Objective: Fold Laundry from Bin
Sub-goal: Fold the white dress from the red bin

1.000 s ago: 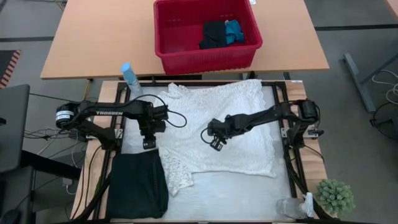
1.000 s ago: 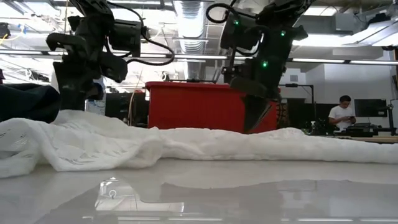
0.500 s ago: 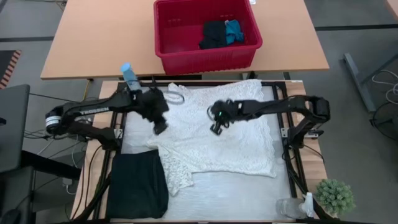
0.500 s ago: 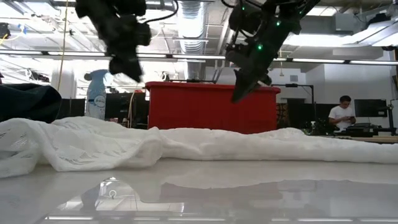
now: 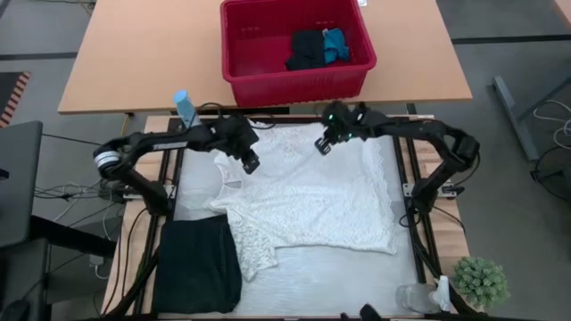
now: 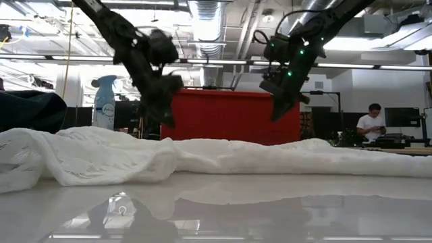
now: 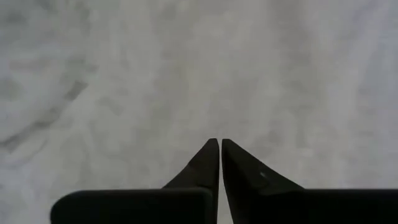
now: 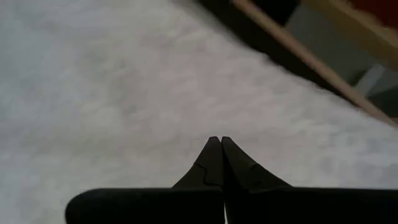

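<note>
Writing: none readable | white garment (image 5: 312,201) spread flat | bin (image 5: 294,85) beyond

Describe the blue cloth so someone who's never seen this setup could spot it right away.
Find the red bin on the wooden table beyond the robot's work surface. Inside it, toward its right side, lies a small pile of laundry. The blue cloth is the small bright piece on the right of that pile, touching a black garment; it is the only blue cloth there.
</note>
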`<state>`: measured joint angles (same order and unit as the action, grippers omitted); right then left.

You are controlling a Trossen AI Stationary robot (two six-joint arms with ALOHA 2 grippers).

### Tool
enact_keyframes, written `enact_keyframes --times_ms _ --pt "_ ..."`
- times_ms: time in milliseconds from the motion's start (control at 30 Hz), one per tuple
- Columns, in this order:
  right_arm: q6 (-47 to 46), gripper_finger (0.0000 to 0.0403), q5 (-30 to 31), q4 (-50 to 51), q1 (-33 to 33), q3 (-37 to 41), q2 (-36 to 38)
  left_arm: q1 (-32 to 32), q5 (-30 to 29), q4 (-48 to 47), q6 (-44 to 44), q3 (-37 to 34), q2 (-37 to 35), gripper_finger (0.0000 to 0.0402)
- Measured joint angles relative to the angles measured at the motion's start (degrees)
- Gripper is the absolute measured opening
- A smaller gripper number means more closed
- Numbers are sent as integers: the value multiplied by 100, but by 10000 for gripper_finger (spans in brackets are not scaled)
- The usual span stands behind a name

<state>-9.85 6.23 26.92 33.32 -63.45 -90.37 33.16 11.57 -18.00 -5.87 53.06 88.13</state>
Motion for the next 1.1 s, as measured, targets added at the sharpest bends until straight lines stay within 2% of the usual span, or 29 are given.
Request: enact_keyframes --times_ms 233,667,867,1100 --pt "312 14 -80 95 398 -1 -2 330 -58 -4 -79 0 557 0" --pt "982 14 -219 680 573 2 -769 737 -692 -226 -622 0 572 0" --pt "1036 14 -442 754 804 3 -950 1150 -566 -322 -825 2 572 0" --pt "1143 15 -478 739 1232 -1 -939 1630 -691 -426 -907 2 574 0"
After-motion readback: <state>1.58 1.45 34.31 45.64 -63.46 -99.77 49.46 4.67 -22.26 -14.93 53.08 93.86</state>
